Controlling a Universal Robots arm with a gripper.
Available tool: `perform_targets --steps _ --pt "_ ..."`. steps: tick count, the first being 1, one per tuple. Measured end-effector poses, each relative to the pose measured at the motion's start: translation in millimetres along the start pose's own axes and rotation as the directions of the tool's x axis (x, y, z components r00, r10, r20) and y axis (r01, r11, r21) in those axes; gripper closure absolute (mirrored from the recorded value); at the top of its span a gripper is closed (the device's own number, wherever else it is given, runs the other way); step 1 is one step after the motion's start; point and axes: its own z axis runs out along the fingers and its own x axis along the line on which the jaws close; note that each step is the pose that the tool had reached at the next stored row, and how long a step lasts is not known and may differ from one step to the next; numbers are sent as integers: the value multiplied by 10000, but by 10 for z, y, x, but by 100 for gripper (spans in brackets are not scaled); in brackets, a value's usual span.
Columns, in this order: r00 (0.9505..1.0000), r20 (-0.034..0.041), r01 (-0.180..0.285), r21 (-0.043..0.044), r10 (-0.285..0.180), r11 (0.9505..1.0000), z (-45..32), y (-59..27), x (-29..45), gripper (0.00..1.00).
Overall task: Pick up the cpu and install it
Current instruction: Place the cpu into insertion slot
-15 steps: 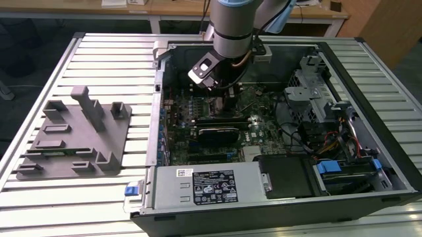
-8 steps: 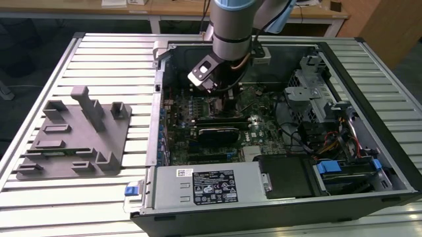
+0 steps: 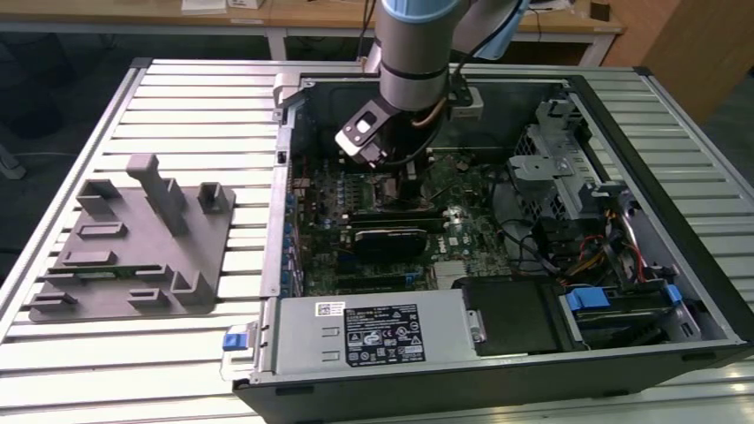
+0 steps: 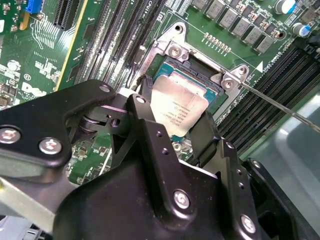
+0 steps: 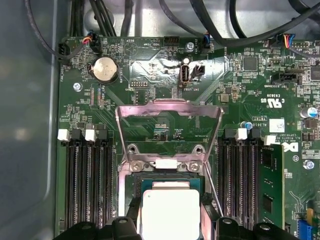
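The cpu [image 4: 179, 106], a flat silvery square chip, sits between my gripper's black fingers [image 4: 144, 112], one against each of two opposite edges. My gripper [image 4: 175, 120] is shut on the cpu directly over the motherboard's socket [image 4: 172, 50]. I cannot tell whether the chip rests in the socket or hangs just above it. In the first wrist view the cpu [image 5: 170, 212] lies over the socket, whose metal load plate [image 5: 169, 104] stands swung open. In the exterior view the gripper [image 3: 395, 172] reaches down inside the open computer case [image 3: 659, 230].
The thin socket lever [image 4: 280, 106] sticks out beside the socket. Memory slots [image 5: 87, 185] flank it, with one memory stick [image 5: 270, 180] fitted. Black cables [image 5: 200, 20] hang along the case wall. A grey holder block [image 3: 136, 243] lies on the slatted table [image 3: 212, 97] at the exterior view's left.
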Motion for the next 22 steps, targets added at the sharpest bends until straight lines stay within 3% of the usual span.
perform_targets --steps 22 --pt "10000 -10 -16 0 16 10000 48 -1 19 45"
